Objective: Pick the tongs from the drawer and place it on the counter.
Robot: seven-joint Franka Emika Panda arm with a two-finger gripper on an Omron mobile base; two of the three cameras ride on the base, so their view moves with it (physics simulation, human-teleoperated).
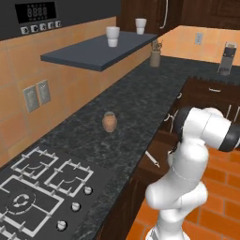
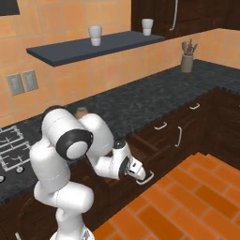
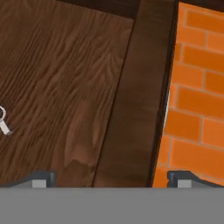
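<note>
Claw (image 3: 109,177): your fingertips (image 3: 41,178) spread wide, pinching nothing, above the open drawer (image 3: 65,87). Tongs (image 1: 152,159): lying inside the drawer, below the bench (image 1: 136,108) edge.

A long black speckled bench (image 1: 136,103) is seen running along the orange tiled wall. A small brown clay jar (image 1: 109,121) is stood on it near the stove (image 1: 37,187), which is set into its near end. At the far end a holder with utensils (image 1: 155,55) is placed on it. Above, a dark grey-blue shelf (image 1: 89,54) is fixed to the wall, and two white cups (image 1: 112,36) are carried on it, well apart. Below the bench, a drawer (image 3: 65,87) is pulled out, and thin silvery tongs (image 1: 152,159) are laid on its reddish-brown bottom.
</note>
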